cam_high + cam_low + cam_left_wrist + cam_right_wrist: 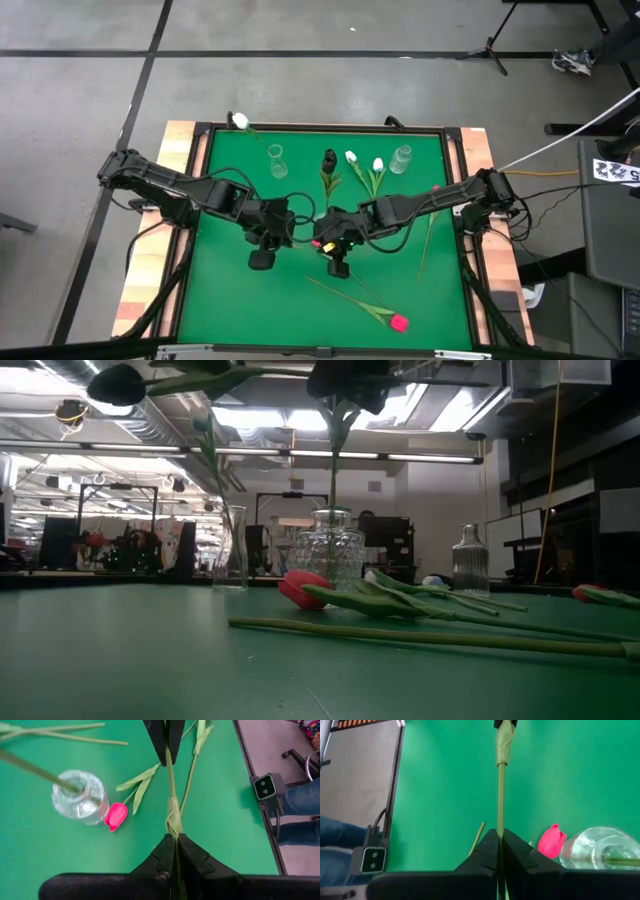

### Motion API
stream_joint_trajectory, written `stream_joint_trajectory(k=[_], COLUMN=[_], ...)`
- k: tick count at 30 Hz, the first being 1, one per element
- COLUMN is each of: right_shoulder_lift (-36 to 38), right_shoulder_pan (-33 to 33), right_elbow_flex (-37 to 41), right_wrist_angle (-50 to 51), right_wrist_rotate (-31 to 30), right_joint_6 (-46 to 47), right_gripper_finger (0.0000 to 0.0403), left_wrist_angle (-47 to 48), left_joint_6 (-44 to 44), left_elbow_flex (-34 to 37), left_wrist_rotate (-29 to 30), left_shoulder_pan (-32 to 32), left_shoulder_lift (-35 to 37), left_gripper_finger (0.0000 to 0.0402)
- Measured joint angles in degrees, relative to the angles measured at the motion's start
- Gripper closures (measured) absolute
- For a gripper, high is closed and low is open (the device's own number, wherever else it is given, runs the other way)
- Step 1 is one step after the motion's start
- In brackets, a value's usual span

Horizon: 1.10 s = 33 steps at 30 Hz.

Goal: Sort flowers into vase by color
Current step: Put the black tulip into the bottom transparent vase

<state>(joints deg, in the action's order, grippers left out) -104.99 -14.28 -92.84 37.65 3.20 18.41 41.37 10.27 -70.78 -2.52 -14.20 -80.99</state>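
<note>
Tulip stem [171,780] pinched between left hand [176,840] and right hand [499,836]

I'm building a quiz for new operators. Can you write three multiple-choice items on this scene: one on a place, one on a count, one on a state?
1. Where is the pink tulip farthest from the vases?
A. In a vase
B. Lying on the green mat
C. On the floor

2. How many glass vases stand on the table?
A. One
B. Two
C. Three

3. What is the right tool doing?
A. Shut on a green stem
B. Open above a vase
C. Holding a vase

Key:
1 B: the pink tulip lies flat on the green mat.
2 C: three glass vases show.
3 A: the right tool pinches the green stem, which the left tool also grips.
</note>
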Motion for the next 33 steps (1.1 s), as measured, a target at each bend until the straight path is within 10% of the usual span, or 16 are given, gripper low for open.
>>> stream_joint_trajectory(k=[18,25,33], right_shoulder_lift=[0.0,0.0,0.9], right_shoulder_pan=[0.0,0.1,0.1], right_elbow_flex=[0.1,0.1,0.1], right_wrist_angle=[-0.7,-6.6,-17.8], right_wrist_rotate=[-3.5,-11.2,-26.8], right_joint_6=[-0.2,1.4,6.6], right_gripper_finger=[0.04,0.0401,0.0401], left_wrist_angle=[-3.1,-12.9,-25.2], left_joint_6=[3.7,9.0,-6.8], left_elbow_flex=[-4.9,-10.7,-9.0], left_wrist_rotate=[0.3,-0.2,9.2], left_shoulder_pan=[2.0,1.5,-7.8], left_shoulder_lift=[7.6,19.5,36.5], left_gripper_finger=[0.0185,0.0171,0.0171])
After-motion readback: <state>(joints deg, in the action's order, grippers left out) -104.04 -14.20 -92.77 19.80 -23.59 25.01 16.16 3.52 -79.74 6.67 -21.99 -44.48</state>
